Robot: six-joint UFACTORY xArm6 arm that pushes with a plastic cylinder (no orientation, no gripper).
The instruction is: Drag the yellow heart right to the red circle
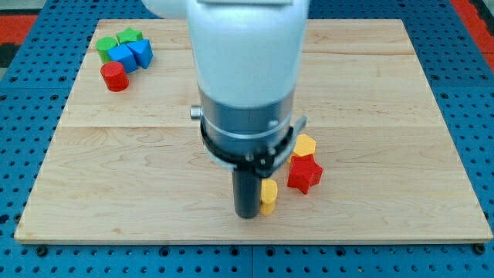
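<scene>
My tip [247, 214], the lower end of a straight dark rod with no jaws to open or close, held nothing and stood against the left side of a small yellow block [268, 197], its heart shape not discernible. A red star-shaped block [304, 174] lay just right of it, a yellow hexagonal block [304, 145] above. The red cylindrical block [115, 76] sat well apart at the pale wooden board's [386, 93] upper left, beside two blue blocks [131, 54] and two green blocks [117, 41].

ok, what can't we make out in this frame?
- Yellow block at my tip: half hidden by the rod, shape unclear; contact cannot be told.
- Green blocks, at the view's top left: too small to tell their exact shapes.
- Board centre: covered by the arm housing.
</scene>
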